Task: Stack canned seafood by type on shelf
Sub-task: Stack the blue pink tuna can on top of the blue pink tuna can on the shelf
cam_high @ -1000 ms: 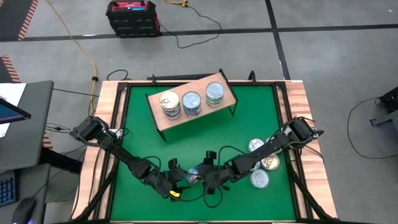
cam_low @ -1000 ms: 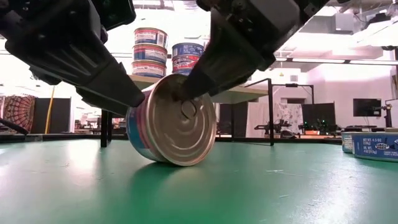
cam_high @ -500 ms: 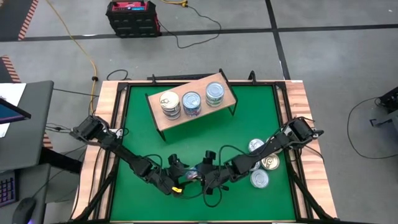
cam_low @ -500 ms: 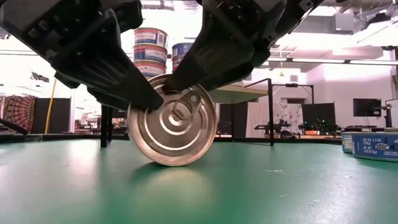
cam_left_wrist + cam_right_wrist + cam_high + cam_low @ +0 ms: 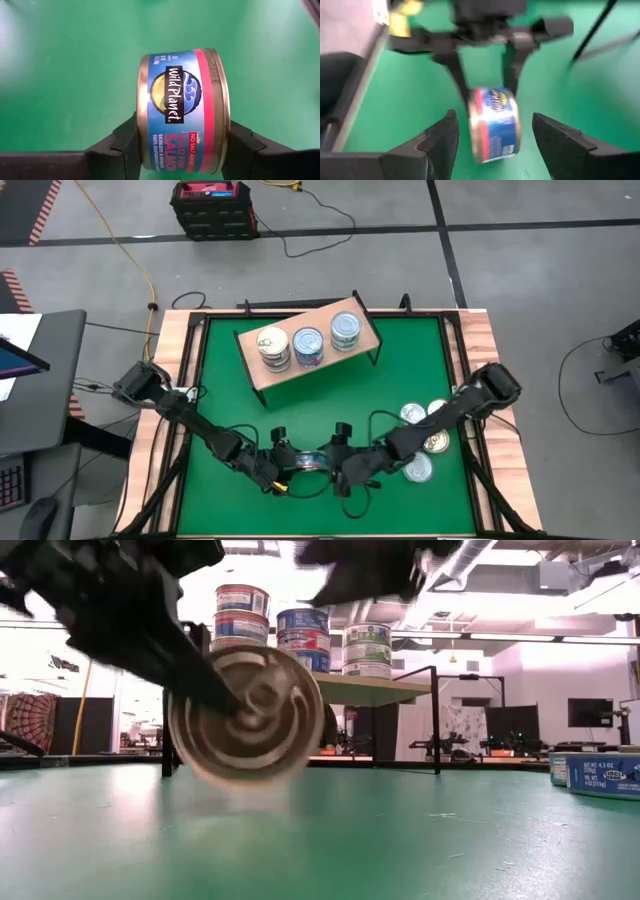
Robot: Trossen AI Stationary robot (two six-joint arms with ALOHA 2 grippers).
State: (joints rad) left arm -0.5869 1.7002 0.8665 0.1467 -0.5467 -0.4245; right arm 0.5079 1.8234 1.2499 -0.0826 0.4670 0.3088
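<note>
We see a can (image 5: pixel 182 112) of bright metal, its seamed rims gold-toned and polished, wrapped in a glossy printed paper label in blue and red; its ridged end (image 5: pixel 247 715) looks like smooth, reflective tinplate. The fingers (image 5: pixel 122 145) pressing on its two flat ends are matt black plastic. We note that the worktop (image 5: pixel 400 360) is covered in a flat, non-reflective green mat with a pale wood border, faintly grained. The shelf (image 5: pixel 275 377) is a light, unvarnished-looking wood board on thin black metal legs, carrying cans (image 5: pixel 309 345) with shiny metal lids. The floor (image 5: pixel 520 270) looks like dull grey concrete.
</note>
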